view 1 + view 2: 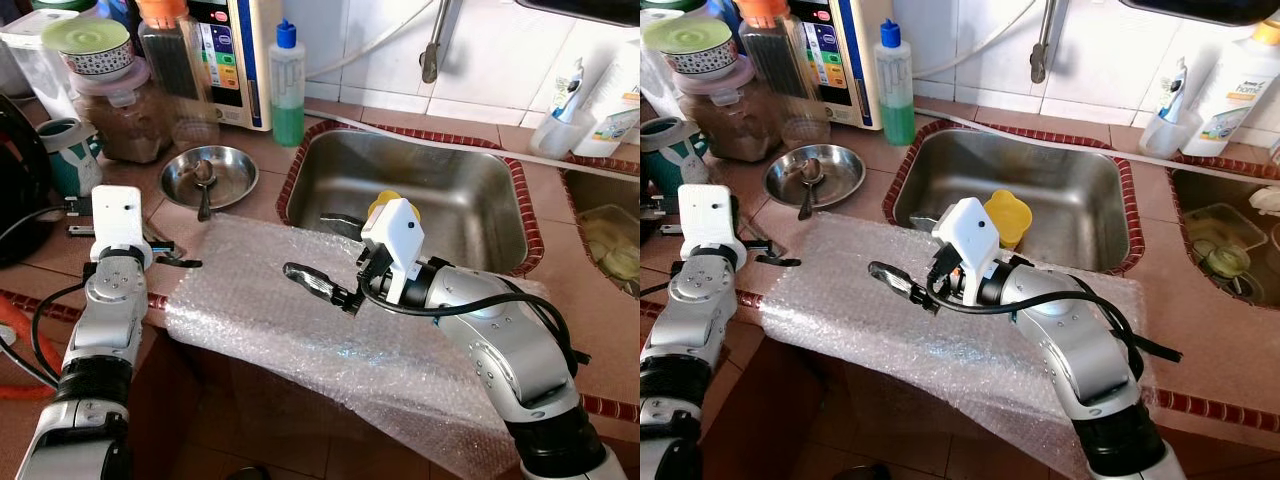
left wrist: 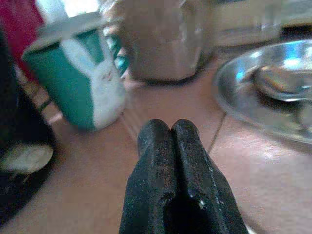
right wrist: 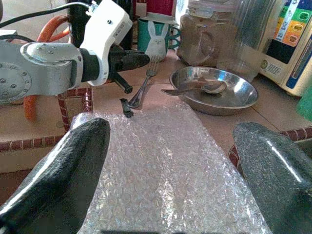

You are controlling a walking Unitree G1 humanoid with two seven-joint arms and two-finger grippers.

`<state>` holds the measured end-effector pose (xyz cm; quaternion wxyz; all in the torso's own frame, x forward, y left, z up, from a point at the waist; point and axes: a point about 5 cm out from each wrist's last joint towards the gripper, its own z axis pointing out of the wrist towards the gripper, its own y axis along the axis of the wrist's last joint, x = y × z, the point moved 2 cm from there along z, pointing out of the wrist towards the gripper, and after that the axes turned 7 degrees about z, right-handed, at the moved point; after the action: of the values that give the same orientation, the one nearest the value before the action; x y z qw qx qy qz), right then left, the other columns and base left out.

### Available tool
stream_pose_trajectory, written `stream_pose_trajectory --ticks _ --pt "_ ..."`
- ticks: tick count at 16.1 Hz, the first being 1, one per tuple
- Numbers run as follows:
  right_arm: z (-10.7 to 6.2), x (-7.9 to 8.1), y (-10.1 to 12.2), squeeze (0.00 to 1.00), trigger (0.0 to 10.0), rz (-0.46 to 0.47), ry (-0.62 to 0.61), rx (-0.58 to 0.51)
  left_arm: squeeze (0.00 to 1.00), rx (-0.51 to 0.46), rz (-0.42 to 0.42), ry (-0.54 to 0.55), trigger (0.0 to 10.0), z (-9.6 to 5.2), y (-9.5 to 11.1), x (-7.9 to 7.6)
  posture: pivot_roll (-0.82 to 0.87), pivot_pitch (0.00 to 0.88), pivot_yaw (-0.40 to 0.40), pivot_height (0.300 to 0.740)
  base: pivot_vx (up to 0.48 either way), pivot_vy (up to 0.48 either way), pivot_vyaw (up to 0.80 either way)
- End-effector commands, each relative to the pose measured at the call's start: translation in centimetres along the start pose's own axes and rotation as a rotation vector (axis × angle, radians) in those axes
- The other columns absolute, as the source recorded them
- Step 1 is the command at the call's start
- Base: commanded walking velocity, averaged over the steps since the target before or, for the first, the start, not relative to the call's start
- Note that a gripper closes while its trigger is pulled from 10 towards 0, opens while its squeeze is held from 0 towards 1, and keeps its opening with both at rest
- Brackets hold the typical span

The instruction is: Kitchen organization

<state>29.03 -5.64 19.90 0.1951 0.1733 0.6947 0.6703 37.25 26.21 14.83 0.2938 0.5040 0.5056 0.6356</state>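
Bubble wrap (image 1: pixel 300 320): clear, dotted with small bubbles, showing whitish. Counter (image 1: pixel 270 150): terracotta tiles, edged in dark red and white. Sink (image 1: pixel 440 190): steel grey, holding a yellow cup (image 1: pixel 1007 215). Bowl (image 1: pixel 209 175): shiny steel. Mug (image 2: pixel 80 80): teal, showing a white rabbit. Bottle (image 1: pixel 287 85): green liquid, blue cap.

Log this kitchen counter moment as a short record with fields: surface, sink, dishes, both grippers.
surface: bubble wrap sheet spread on the tiled counter, its front edge hanging over
sink: steel sink holding a yellow cup
dishes: steel bowl with a spoon in it, left of the sink; fork on the counter near a green rabbit mug
left gripper: fingers shut, empty, low over the counter beside the wrap
right gripper: fingers open, above the bubble wrap, holding nothing
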Motion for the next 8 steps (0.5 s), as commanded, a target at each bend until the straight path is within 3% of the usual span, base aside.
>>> stream_pose_trajectory --ticks 1,2,8 --pt "-0.1 -0.1 0.2 0.0 10.0 -0.016 0.004 -0.003 0.59 0.036 -0.031 0.032 10.0 0.5 -0.1 0.7 0.03 0.088 0.0 0.74 0.0 0.0 0.0" --pt "-0.1 -0.1 0.2 0.0 10.0 -0.017 0.006 -0.003 1.0 0.05 -0.046 0.037 10.0 0.7 -0.1 0.8 0.03 0.088 0.001 0.74 0.0 0.0 0.0" --pt "0.0 0.1 0.2 0.0 10.0 -0.016 0.007 -0.002 1.0 0.185 -0.08 0.038 10.0 2.2 0.4 0.0 0.03 0.089 0.009 0.74 0.0 0.0 0.0"
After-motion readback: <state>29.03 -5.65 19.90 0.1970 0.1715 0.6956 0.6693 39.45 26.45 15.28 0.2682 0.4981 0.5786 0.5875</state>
